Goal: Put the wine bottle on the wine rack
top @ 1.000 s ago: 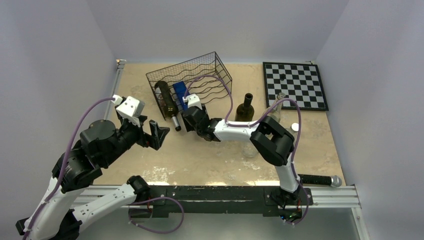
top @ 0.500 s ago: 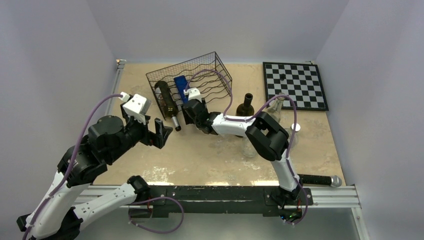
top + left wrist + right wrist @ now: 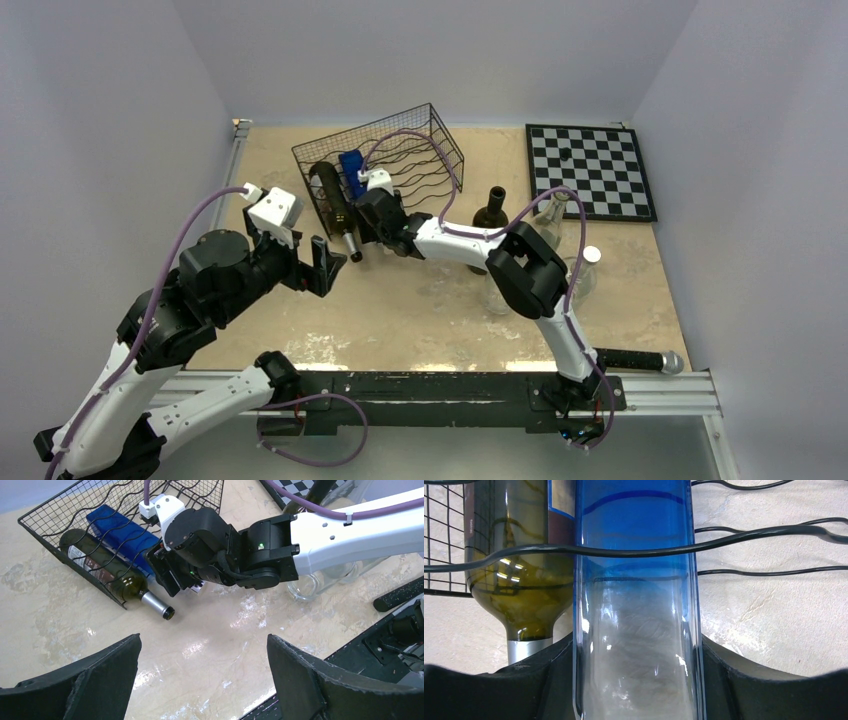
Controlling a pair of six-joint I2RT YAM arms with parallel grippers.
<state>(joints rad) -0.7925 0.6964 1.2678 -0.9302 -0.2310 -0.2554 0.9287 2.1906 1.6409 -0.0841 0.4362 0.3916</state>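
Note:
The black wire wine rack (image 3: 415, 140) stands at the back centre of the table. A dark green bottle (image 3: 333, 205) lies in its left side, with the neck sticking out at the front. Beside it lies the blue wine bottle (image 3: 351, 166), partly inside the rack under a wavy wire (image 3: 749, 532). My right gripper (image 3: 372, 210) is shut on the blue wine bottle (image 3: 636, 605) at its clear lower end, with a finger pressed to each side. My left gripper (image 3: 203, 637) hangs open over bare table in front of the rack, holding nothing.
A dark bottle (image 3: 490, 215) stands upright right of the rack. Clear glass vessels (image 3: 590, 265) sit near the right arm's elbow. A chessboard (image 3: 592, 170) lies at the back right. A black-handled tool (image 3: 640, 360) rests by the front rail.
The right arm has pushed the blue bottle back and left, deeper into the rack. The left arm stayed open.

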